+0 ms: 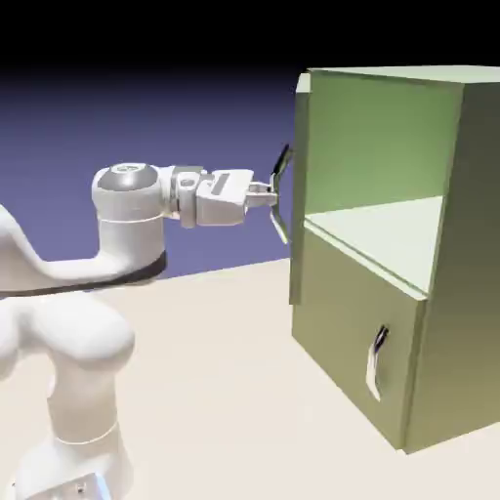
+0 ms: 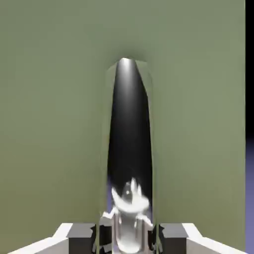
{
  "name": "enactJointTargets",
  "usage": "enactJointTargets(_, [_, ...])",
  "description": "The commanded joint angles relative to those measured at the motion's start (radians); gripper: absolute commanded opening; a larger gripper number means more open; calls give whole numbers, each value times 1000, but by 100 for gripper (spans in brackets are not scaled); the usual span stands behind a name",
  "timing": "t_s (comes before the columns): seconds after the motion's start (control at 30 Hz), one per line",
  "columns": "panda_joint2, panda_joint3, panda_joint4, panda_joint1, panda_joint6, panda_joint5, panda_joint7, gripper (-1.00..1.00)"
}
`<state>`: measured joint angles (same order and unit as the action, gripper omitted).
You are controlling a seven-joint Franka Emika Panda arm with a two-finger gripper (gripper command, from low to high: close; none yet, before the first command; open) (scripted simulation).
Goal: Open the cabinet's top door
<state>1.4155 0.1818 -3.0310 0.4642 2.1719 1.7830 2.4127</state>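
The cabinet stood at the right of the exterior view on the table; its top door had swung wide, seen edge-on, baring the pale green inside and its shelf; the gripper reached level from the left, its fingers pinching the door's curved handle; in the hand view the silver-black handle ran upright between the fingertips against the olive panel; the lower door sat shut.
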Motion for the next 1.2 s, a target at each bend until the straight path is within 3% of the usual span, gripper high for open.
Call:
enactJointTargets(0.0, [7, -36, -6, 4, -24, -40, -4, -100])
enactJointTargets(0.3, [-3, -363, 0, 57, -244, -372, -3, -100])
enactJointTargets(0.63, [-177, -725, 141, 41, -517, -717, 58, -100])
enactJointTargets(1.17, [-529, -1284, 666, -411, -991, -1083, 168, -100])
